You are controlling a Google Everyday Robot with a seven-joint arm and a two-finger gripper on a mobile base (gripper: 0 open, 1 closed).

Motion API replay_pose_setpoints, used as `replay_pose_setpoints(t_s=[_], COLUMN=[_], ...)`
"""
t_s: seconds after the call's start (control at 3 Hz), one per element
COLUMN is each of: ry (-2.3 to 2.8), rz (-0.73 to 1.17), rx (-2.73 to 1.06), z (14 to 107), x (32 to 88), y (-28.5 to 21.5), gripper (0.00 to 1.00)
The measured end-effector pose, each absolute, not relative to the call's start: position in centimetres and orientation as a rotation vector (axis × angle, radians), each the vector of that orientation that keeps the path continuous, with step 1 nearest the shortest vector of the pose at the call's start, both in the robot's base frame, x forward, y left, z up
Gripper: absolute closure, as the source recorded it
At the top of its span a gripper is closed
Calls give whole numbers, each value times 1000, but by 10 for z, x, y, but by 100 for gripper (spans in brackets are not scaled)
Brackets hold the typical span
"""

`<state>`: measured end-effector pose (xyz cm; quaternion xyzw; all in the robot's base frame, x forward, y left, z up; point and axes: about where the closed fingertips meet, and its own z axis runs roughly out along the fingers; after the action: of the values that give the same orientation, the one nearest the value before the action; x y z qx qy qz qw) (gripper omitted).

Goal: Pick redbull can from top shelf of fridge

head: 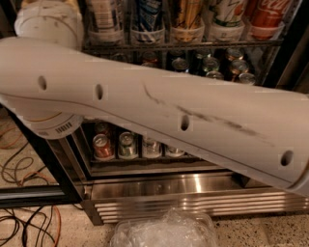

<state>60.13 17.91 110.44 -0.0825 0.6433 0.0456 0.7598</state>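
Note:
My white arm (159, 111) crosses the whole view from upper left to lower right and hides much of the fridge (193, 190). My gripper is out of view. The top shelf (193, 44) runs along the top edge, with tall cans standing in translucent white cups. Among them are a blue-and-white can (147, 14), a gold can (187, 13), a white-and-green can (227, 14) and a red Coca-Cola can (264, 14). I cannot make out the redbull can; only the lower parts of these cans show.
Short soda cans (102, 146) stand on the lower rack, and more can tops (212, 65) show on the middle rack. A black door frame (41, 159) stands at the left. Crumpled clear plastic (164, 231) and loose cables (19, 224) lie on the floor.

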Motion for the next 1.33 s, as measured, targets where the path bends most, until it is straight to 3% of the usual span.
replay_pose_setpoints(t_s=[0.33,1.0,1.33], ry=[1406,1541,1625], rz=[162,343,402], rx=[-219,-187,-250], z=[1114,1110,1086], x=[587,542,519], y=[186,132,129], gripper=[100,100,100])
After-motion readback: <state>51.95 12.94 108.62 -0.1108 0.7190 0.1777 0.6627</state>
